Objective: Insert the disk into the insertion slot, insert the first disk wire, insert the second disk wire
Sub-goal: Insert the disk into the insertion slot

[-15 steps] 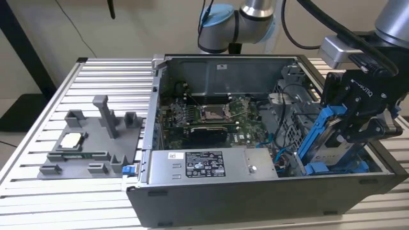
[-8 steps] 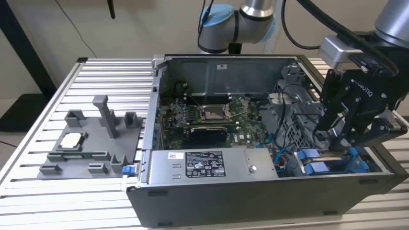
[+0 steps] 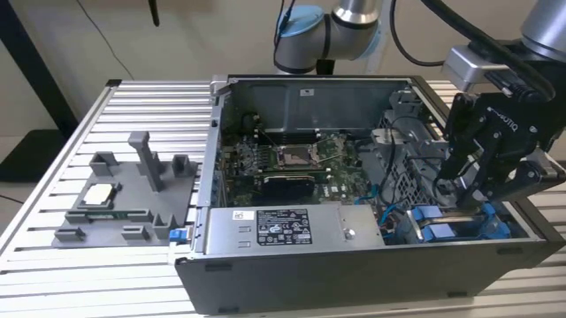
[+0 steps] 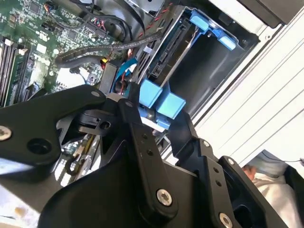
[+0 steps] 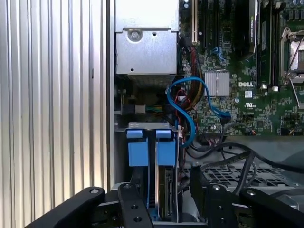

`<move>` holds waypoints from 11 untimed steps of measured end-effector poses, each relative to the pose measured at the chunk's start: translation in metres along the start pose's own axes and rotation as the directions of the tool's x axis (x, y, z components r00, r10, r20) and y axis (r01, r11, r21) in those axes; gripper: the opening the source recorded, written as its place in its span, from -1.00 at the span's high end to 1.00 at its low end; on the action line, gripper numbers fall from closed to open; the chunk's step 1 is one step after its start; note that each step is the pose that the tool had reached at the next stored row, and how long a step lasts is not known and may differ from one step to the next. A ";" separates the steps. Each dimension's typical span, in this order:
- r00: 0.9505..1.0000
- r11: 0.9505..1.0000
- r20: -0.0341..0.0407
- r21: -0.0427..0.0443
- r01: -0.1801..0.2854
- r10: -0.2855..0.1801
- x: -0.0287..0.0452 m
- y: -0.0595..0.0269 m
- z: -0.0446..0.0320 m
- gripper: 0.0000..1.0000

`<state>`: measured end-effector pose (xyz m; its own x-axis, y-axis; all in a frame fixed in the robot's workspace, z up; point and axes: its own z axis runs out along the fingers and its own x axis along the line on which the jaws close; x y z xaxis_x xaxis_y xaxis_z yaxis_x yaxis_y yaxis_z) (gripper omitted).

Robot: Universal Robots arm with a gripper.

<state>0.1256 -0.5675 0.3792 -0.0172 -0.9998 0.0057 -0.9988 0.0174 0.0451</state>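
Black linkage arms of the end effector (image 4: 156,110) reach down over the drive end of the computer case (image 3: 354,281), at the exterior view's lower right. Its jaws stand apart above the disk and its two blue tabs (image 5: 137,152), with nothing between them. The disk stands on edge inside the insertion slot (image 4: 209,71), apparently pushed well home, with its connector strip (image 5: 167,185) exposed and, as far as both wrist views show, no plug in it. I judge the disk to be stiff and dense for its size, slick on its bare metal faces and unforgiving of knocks or twisting, while its clip-on frame is thin plastic that will flex. The sensible hold is across the blue tabs or the frame's long edges, clear of the connector pins. Just beside the slot a blue cable (image 5: 190,95) loops loose over the motherboard (image 5: 237,57), and black cables (image 5: 228,159) trail across a perforated metal panel (image 5: 232,175). Farther out, the labelled power supply (image 3: 274,228) sits in the lower middle of the exterior view. A grey fixture tray (image 3: 124,199) lies on the slatted table (image 3: 142,99) at the exterior view's left.
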 end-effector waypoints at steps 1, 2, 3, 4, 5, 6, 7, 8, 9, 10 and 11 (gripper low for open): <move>1.000 1.000 0.000 0.000 0.000 0.000 0.0000 0.0002 -0.0029 -0.04; 1.000 1.000 0.000 0.000 0.000 0.000 0.0000 0.0003 -0.0057 -0.04; 1.000 1.000 0.000 0.000 0.000 0.000 0.0000 0.0004 -0.0081 -0.04; 1.000 1.000 0.000 0.000 0.000 0.000 -0.0001 0.0005 -0.0101 -0.04; 1.000 1.000 0.000 0.000 0.000 0.000 -0.0003 0.0006 -0.0125 -0.04; 1.000 1.000 0.000 0.000 0.000 0.000 -0.0008 0.0007 -0.0147 -0.04; 1.000 1.000 0.000 0.000 0.000 0.000 -0.0013 0.0008 -0.0164 -0.04; 1.000 1.000 0.000 0.000 0.000 0.000 -0.0021 0.0008 -0.0170 -0.04; 1.000 1.000 0.001 0.001 0.000 0.000 -0.0029 0.0008 -0.0171 -0.04; 1.000 1.000 0.003 0.005 0.000 0.000 -0.0037 0.0009 -0.0172 -0.04; 1.000 1.000 0.006 0.011 0.000 0.000 -0.0047 0.0008 -0.0172 -0.04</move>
<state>0.1256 -0.5628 0.3965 -0.0170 -0.9999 0.0000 -0.9993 0.0170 0.0337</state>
